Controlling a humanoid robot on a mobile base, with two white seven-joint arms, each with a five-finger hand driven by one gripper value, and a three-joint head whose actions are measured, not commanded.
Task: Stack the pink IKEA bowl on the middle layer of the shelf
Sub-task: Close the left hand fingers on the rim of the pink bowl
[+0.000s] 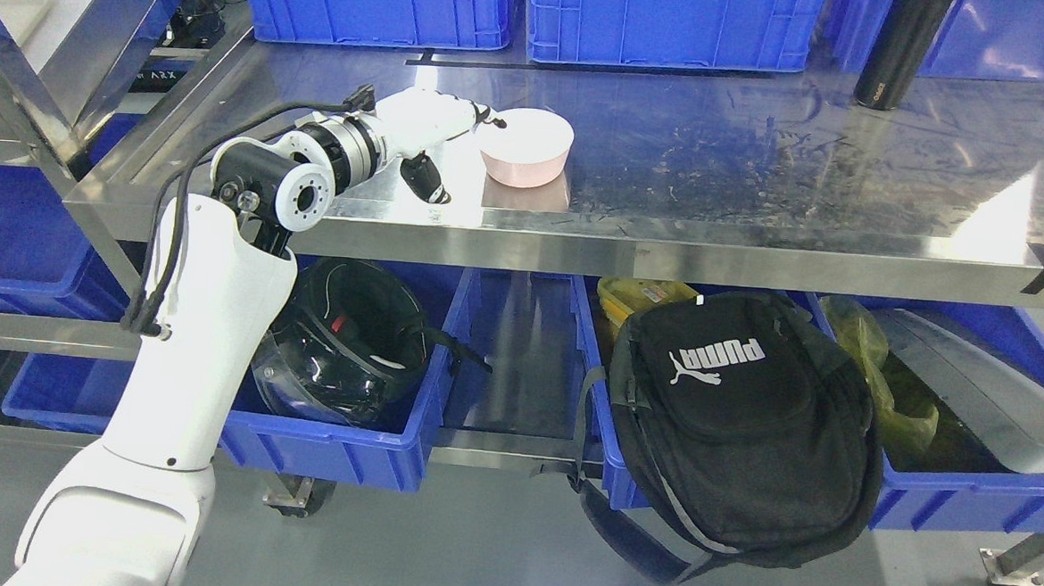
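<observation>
On steel shelf (pixel 761 163), left hand (pixel 437 132) fingertips touching pink bowl (pixel 528 148) rim

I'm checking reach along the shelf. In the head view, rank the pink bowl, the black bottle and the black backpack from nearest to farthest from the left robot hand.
From the left robot hand:
1. Pink bowl, right beside the hand on the steel shelf.
2. Black backpack, below the shelf, lower right.
3. Black bottle, at the shelf's far right back.

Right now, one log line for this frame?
left hand: fingers at rim of pink bowl | bowl: upright on steel shelf | right arm: not in view
</observation>
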